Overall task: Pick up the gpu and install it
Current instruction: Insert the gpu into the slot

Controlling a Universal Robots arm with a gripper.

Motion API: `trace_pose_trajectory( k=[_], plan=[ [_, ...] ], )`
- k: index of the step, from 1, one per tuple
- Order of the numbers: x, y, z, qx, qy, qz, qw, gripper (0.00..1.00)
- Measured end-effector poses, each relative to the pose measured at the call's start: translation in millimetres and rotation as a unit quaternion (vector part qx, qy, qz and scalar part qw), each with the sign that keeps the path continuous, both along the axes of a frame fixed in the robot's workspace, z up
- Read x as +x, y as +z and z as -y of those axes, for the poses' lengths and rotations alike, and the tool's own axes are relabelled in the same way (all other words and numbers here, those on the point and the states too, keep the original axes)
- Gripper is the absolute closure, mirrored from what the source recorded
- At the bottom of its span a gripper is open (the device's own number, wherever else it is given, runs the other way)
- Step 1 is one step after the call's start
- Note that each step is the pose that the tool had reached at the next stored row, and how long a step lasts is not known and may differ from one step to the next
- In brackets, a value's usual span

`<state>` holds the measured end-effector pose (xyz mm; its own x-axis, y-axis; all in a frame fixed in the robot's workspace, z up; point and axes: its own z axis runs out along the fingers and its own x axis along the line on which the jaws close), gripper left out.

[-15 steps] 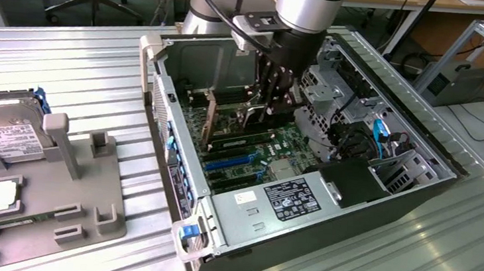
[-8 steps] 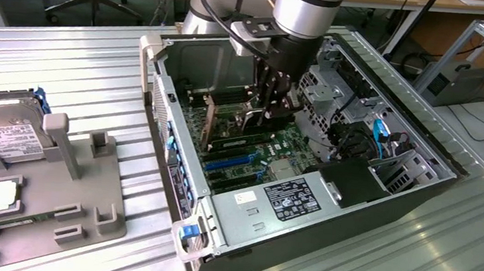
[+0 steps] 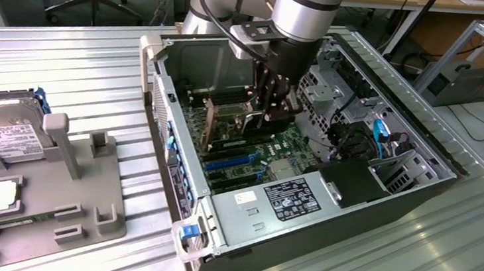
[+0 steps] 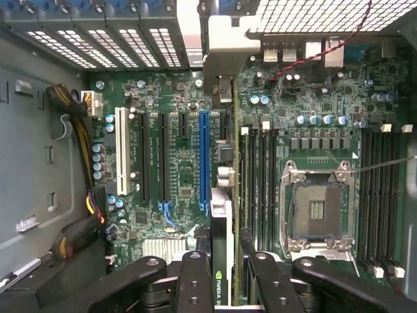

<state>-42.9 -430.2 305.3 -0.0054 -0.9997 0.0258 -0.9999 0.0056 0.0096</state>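
Right now the gripper (image 4: 227,277) has its jaws closed on the gpu (image 4: 220,228), holding it edge-on above the motherboard (image 4: 186,173) inside the open computer case (image 3: 166,111). The card hangs just beside the long blue slot (image 4: 204,156), on the side nearer the processor socket (image 4: 316,208), and I judge it is not yet seated. My main worry is that offset: if I press down without lining the card's edge up over the slot, it could land on the small parts beside the slot and bend or scrape them. A second risk is tilt. The jaws hold only one end of the card, so its free end could droop and enter the slot at an angle and jam. The bracket end could also catch on the case's rear wall, and a hard push might make the card slip in the grip. By my count there is one arm (image 3: 304,2), one gripper, one gpu, one case, one blue slot, one white slot (image 4: 122,150), two long black slots (image 4: 144,156) between those, and one empty socket. Outside the case, one hard drive (image 3: 2,131) sits at the far corner of one grey tray (image 3: 84,200), well apart from the work.
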Motion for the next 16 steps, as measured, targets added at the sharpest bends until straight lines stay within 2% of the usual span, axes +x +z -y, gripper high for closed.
trace_pose_trajectory(
  k=[5,13,16],
  plan=[
    [-0.1,-5.7,0.0,-0.0022,0.000,0.0000,1.0000,0.73],
    [-0.7,-24.2,0.0,-0.0027,0.000,0.0000,1.0000,0.73],
    [-0.8,-24.3,0.5,-0.0027,0.000,0.0000,1.0000,0.73]
  ],
)
